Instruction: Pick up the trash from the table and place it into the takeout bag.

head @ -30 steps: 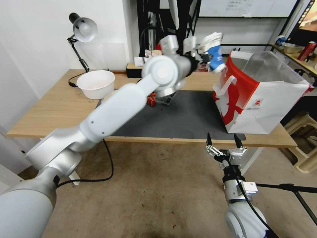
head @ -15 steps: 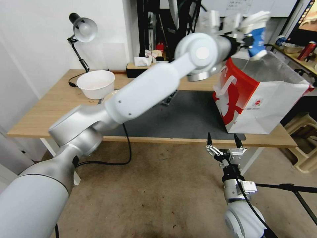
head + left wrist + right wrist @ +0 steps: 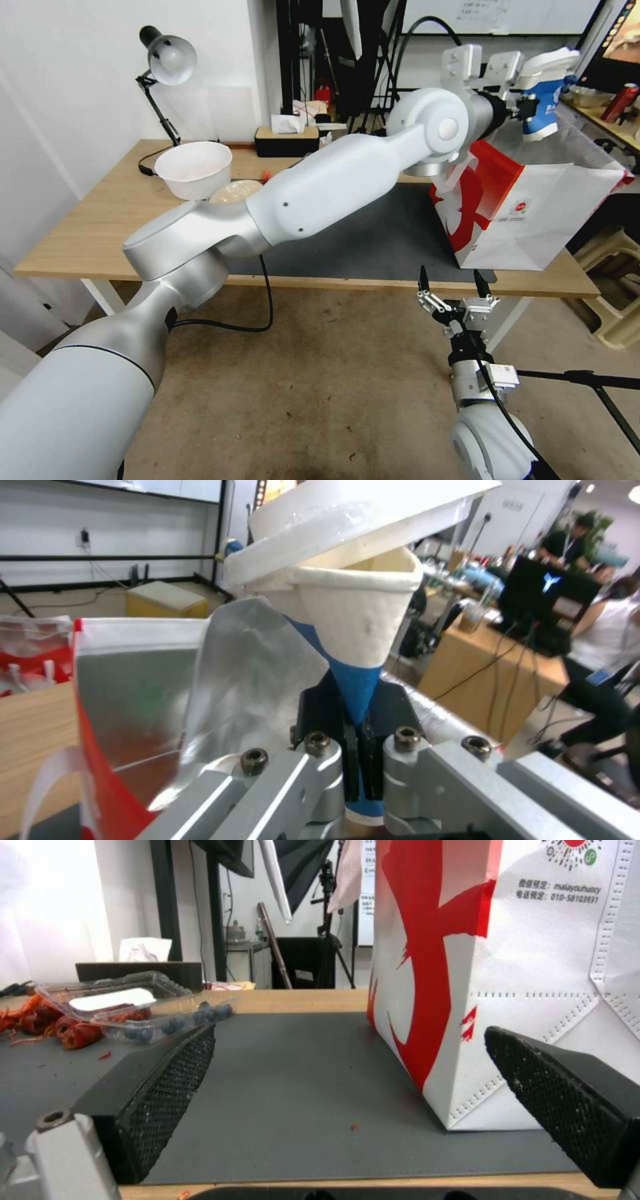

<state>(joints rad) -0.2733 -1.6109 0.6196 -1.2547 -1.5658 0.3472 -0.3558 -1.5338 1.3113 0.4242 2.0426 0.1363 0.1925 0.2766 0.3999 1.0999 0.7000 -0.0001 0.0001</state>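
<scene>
the left gripper [image 3: 527,107] is clamped on the crushed lower wall of the white-lidded blue paper cup [image 3: 545,90], holding it in the air above the open mouth of the large boxy white takeout bag with red side panels [image 3: 533,207]. the cup's long axis is tilted, lid end up and leaning away from the arm, base end toward the bag; in the left wrist view the cup [image 3: 353,610] is pinched flat between the closed fingers [image 3: 320,760], and its white lid [image 3: 347,515] sits askew on the rim. the bag stands upright at the right end of the long light-wood table [image 3: 87,227], on the dark grey mat [image 3: 373,240], its silvery foil lining [image 3: 167,690] exposed directly under the cup. the near mat edge in front of the bag is open surface. the right gripper [image 3: 452,293] hangs a little above table height in front of the bag, fingers spread wide, holding nothing. a beige bowl [image 3: 235,192] and a white bowl [image 3: 193,168] rest at the table's left part.
</scene>
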